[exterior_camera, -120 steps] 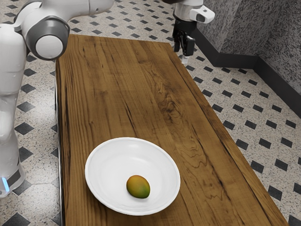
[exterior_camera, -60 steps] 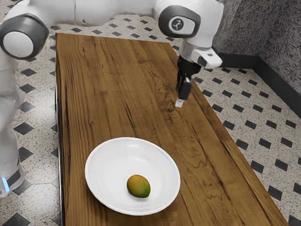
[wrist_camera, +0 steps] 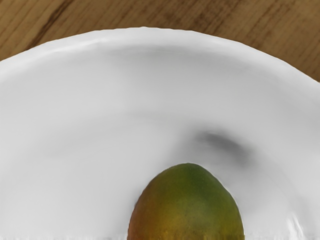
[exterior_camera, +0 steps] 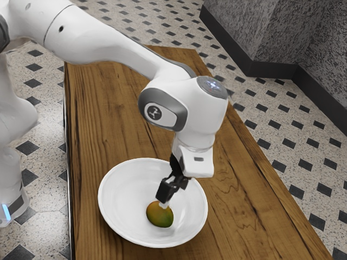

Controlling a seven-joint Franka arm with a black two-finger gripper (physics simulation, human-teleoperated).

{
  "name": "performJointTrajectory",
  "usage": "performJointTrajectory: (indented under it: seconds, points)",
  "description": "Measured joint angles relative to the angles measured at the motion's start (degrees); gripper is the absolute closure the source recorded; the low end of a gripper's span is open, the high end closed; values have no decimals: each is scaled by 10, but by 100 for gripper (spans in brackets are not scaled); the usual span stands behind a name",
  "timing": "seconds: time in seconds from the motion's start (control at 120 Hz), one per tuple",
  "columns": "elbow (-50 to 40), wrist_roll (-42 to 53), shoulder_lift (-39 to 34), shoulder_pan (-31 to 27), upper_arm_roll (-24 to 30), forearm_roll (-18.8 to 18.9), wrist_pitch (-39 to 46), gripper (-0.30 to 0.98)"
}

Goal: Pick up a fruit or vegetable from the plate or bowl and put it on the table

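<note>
One mango [exterior_camera: 160, 216] lies inside the white bowl [exterior_camera: 122, 200], the gripper [exterior_camera: 164, 205] reaching into it, spread or closed I cannot tell; probably firm, slightly slippery, the fruit wants gripping across its middle.

The bowl [exterior_camera: 122, 195] is set on the table [exterior_camera: 103, 119], which is stretched out behind it. In the bowl, the fruit [exterior_camera: 160, 215] is seated slightly in front of the middle. Over the bowl, the gripper [exterior_camera: 164, 204] is positioned at the fruit. The arm's base [exterior_camera: 12, 197] is placed to the bowl's side, at the exterior view's left, past the table's edge.
</note>
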State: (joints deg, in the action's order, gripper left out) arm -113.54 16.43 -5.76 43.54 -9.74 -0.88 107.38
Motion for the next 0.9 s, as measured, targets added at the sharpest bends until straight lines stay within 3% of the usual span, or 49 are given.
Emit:
performJointTrajectory:
  seconds: [0.075,0.142,0.9]
  points:
    - [-39,9,-27,-55,0,-3,20,0]
    - [-47,17,-32,-68,2,-5,32,0]
    - [-43,63,-17,-15,21,-23,77,0]
